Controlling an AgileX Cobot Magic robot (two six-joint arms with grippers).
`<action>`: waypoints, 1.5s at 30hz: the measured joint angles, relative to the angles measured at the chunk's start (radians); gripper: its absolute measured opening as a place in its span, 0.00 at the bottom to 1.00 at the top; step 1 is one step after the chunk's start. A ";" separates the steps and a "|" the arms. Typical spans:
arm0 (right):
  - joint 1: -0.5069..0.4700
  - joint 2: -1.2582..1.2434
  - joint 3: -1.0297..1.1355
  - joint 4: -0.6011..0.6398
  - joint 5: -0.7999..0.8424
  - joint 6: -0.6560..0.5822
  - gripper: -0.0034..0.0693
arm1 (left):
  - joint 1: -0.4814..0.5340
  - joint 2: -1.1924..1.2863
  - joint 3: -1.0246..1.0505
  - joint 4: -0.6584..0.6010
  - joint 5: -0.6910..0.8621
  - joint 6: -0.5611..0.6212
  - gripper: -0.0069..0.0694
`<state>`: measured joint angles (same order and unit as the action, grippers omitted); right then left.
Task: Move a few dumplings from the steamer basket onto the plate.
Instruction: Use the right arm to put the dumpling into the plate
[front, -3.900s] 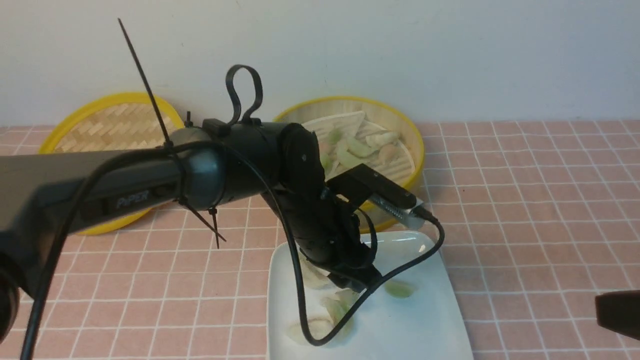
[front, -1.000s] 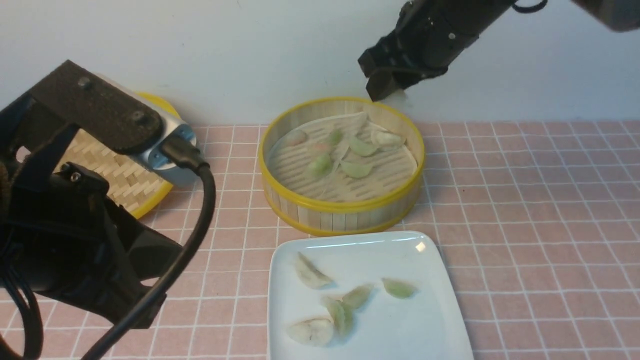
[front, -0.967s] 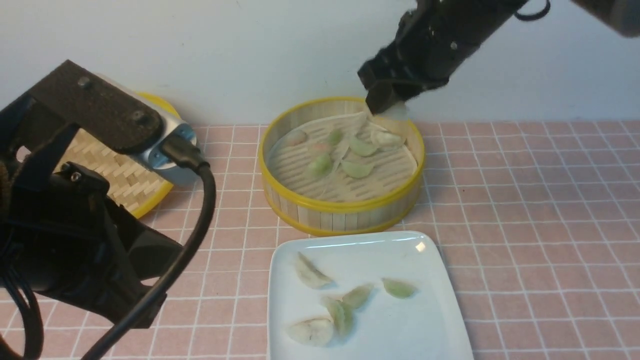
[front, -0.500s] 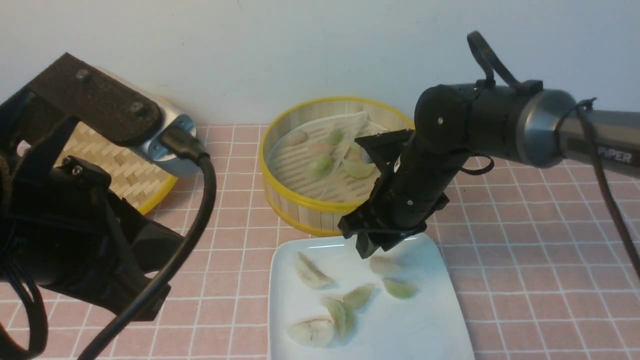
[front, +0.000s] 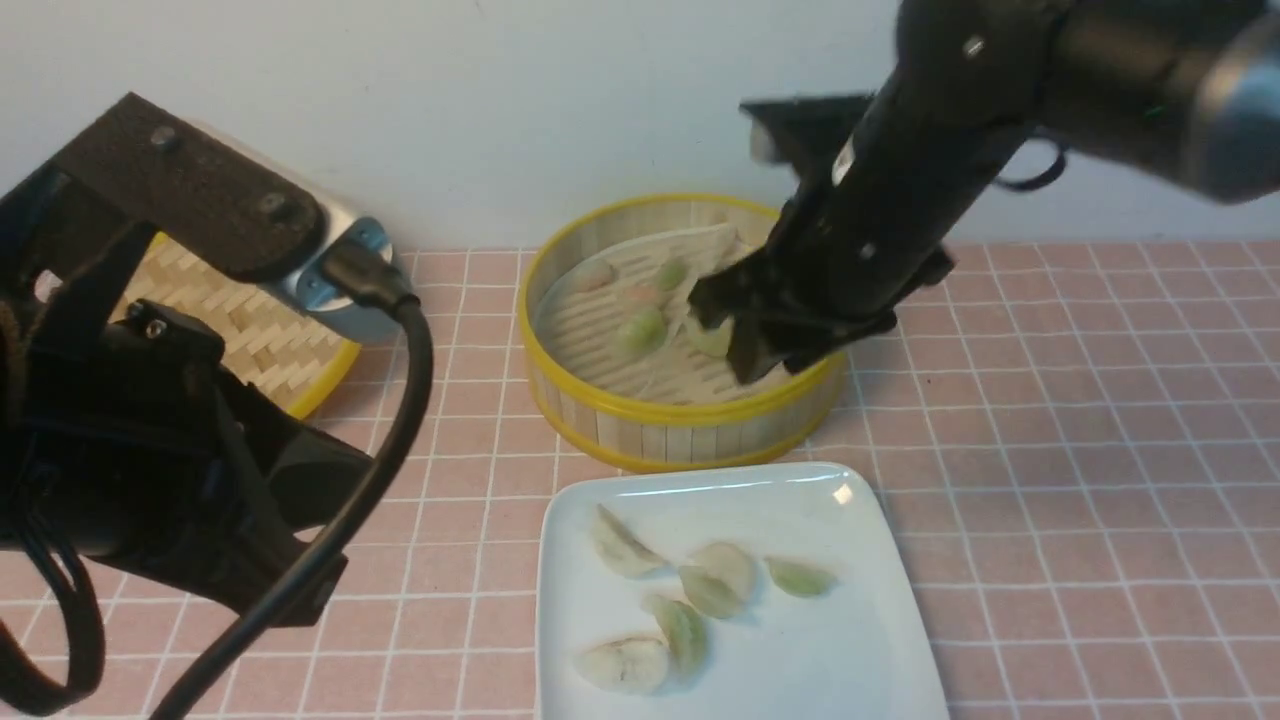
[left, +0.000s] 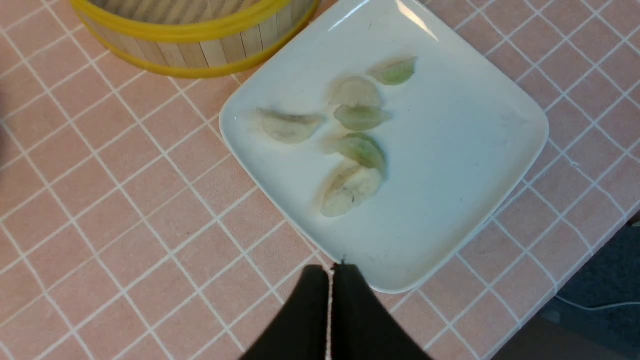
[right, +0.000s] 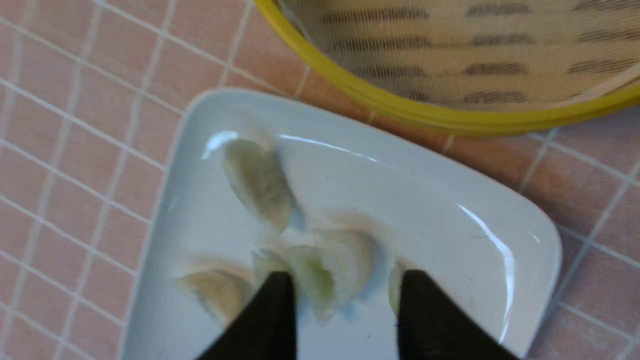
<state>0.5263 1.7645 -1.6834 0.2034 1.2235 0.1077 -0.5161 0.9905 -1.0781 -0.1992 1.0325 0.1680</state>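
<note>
Right gripper (right: 345, 273) hangs with jaws apart and empty; plate (right: 450, 200) with six dumplings (right: 257, 185) lies below, basket (right: 425, 115) just beyond. Left gripper (left: 332, 267) is closed, raised to the left of the plate.

lid (front: 262, 345): woven, yellow-rimmed, leaning against the wall, at left | table (front: 1100, 450): pink tiles | wall (front: 500, 100): white

Seemingly a staged kitchen test bench — pink tiled tabletop (front: 1100, 450), plain white wall (front: 500, 100), bamboo steamer basket (front: 680, 435).
</note>
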 joint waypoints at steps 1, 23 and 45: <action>0.000 -0.075 0.021 -0.006 0.002 0.017 0.18 | 0.000 0.000 0.000 -0.002 -0.004 0.000 0.08; 0.000 -1.762 1.224 -0.503 -0.620 0.328 0.03 | 0.000 0.000 0.000 -0.037 -0.196 -0.009 0.08; 0.000 -1.781 1.255 -0.536 -0.706 0.393 0.03 | 0.001 -0.614 0.374 -0.035 -0.463 -0.059 0.08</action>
<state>0.5263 -0.0165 -0.4288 -0.3322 0.5174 0.5007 -0.5155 0.3764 -0.7039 -0.2338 0.5699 0.1087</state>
